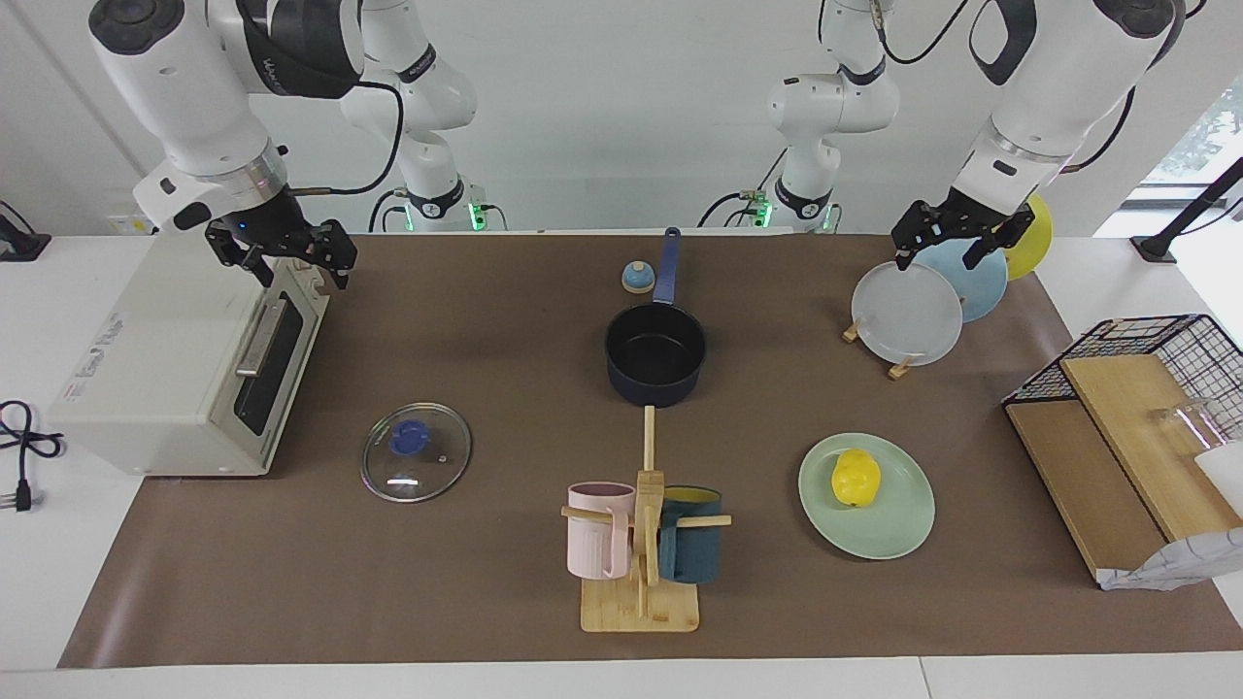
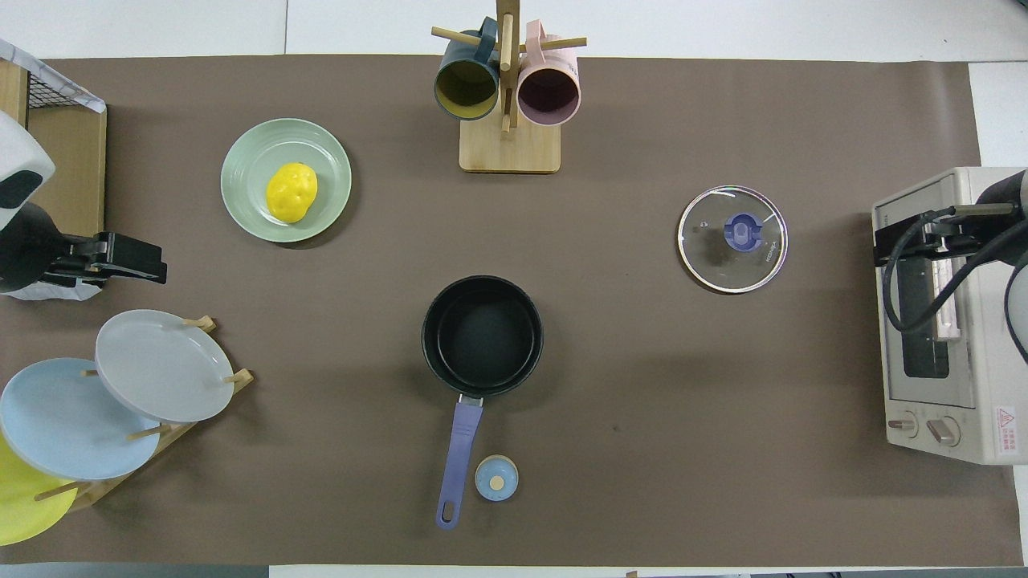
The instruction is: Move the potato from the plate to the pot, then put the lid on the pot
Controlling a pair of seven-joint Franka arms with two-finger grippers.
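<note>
The yellow potato [image 1: 856, 478] [image 2: 291, 192] lies on the mint-green plate [image 1: 898, 529] [image 2: 245, 160], toward the left arm's end of the table. The navy pot [image 1: 655, 354] [image 2: 482, 335] stands mid-table, nothing in it, its handle pointing to the robots. The glass lid [image 1: 417, 452] [image 2: 732, 238] lies flat on the mat toward the right arm's end, blue knob up. My left gripper [image 1: 937, 260] [image 2: 157, 269] is open and empty, raised over the plate rack. My right gripper [image 1: 301, 272] [image 2: 883, 241] is open and empty, raised over the toaster oven.
A mug tree [image 1: 641, 544] [image 2: 508, 88] with a pink and a teal mug stands farther from the robots than the pot. Also present are a rack of plates [image 1: 908, 311] [image 2: 120, 385], a toaster oven [image 1: 184, 369] [image 2: 940, 321], a small bell [image 1: 637, 278] [image 2: 496, 478] beside the pot's handle, and a wire basket with boards [image 1: 1136, 417].
</note>
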